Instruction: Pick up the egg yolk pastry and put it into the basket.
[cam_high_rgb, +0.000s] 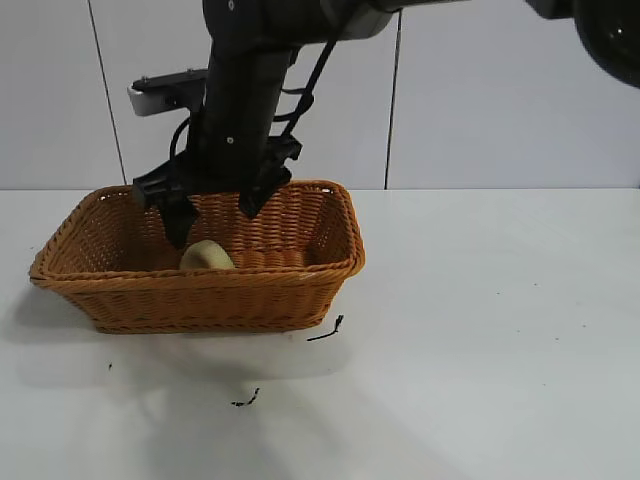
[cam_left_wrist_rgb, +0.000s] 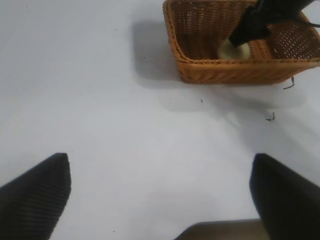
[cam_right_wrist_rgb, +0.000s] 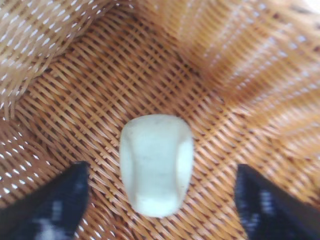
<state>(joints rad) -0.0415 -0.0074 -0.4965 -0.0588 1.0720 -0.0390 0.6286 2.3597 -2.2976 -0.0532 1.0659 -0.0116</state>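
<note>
The egg yolk pastry (cam_high_rgb: 205, 256) lies on the floor of the wicker basket (cam_high_rgb: 200, 300), near the middle from left to right. My right gripper (cam_high_rgb: 213, 225) hangs open just above it, one finger on each side, touching nothing. In the right wrist view the pastry (cam_right_wrist_rgb: 156, 165) lies free on the weave (cam_right_wrist_rgb: 75, 75) between the spread jaws of the right gripper (cam_right_wrist_rgb: 161, 167). My left gripper (cam_left_wrist_rgb: 160, 159) is open and empty over bare table, far from the basket (cam_left_wrist_rgb: 235, 72). From there the pastry (cam_left_wrist_rgb: 234, 50) shows under the right gripper (cam_left_wrist_rgb: 250, 25).
The basket stands at the left of the white table. Two small black scraps lie in front of it, one (cam_high_rgb: 327, 330) near its right corner and one (cam_high_rgb: 246, 400) closer to the front. A white panelled wall runs behind.
</note>
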